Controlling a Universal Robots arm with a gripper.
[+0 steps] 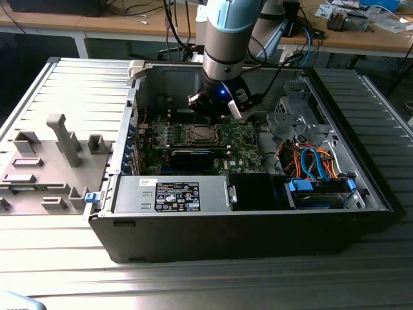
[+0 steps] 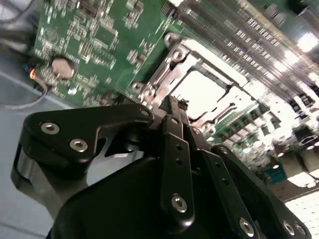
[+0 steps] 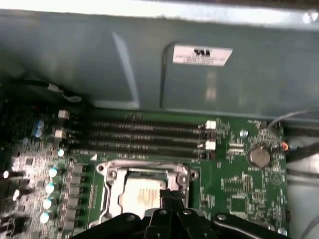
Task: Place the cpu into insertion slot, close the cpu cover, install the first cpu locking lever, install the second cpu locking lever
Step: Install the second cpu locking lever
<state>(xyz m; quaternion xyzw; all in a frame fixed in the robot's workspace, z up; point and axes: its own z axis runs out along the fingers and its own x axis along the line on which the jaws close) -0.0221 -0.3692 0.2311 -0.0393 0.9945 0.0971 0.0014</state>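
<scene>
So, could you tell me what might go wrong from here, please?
1. The gripper is shut, its tips right at the cpu cover edge; a sideways slip could scrape the green board.
2. The cpu already sits in the socket under the cover; a hard press might stress it.

cpu (image 3: pixel 138 195): pale metal top, smooth, slightly shiny. cpu cover (image 2: pixel 172 62): bright bare metal, glossy. Motherboard (image 3: pixel 239 179): green, satin finish. hand (image 2: pixel 175 112): matt black plastic-looking links, silver screw heads. Case (image 1: pixel 213 236): dark matt outside, dull grey sheet metal inside. counter (image 1: pixel 77 84): ribbed silvery metal.
</scene>
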